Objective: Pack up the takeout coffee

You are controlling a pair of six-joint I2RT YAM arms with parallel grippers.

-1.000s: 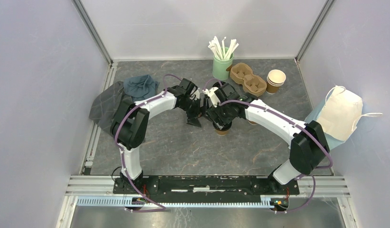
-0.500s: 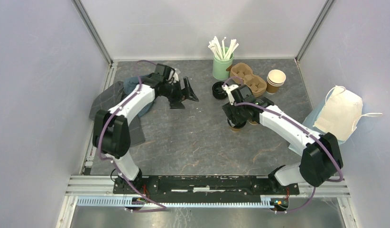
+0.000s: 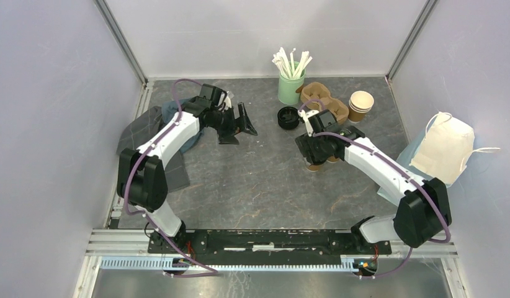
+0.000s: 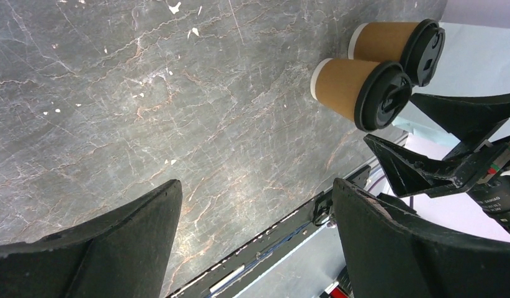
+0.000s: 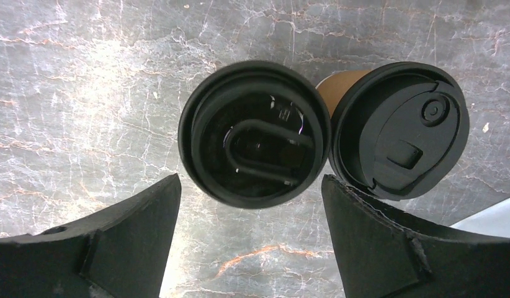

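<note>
Two lidded brown kraft-paper cups [image 5: 255, 133] stood side by side on the grey stone-look desk [image 3: 252, 186], near the brown pulp carrier [image 3: 325, 102]. The right hand [image 5: 251, 180] hung spread above them. The left hand [image 4: 257, 186], also spread and empty, hung farther from the carrier. Closing might clip the neighbouring cup, toppling it.

The centre and near part of the table [image 3: 252, 186] lie open between the arms. The two lidded cups [image 5: 255, 133] stand touching, leaving no gap between them, and the right gripper [image 5: 249, 180] covers them from above. The lid stack [image 3: 288, 117], cup carrier [image 3: 324, 102] and straw holder [image 3: 291, 87] crowd the far right. Cloths [image 3: 144, 139] block the left edge.
</note>
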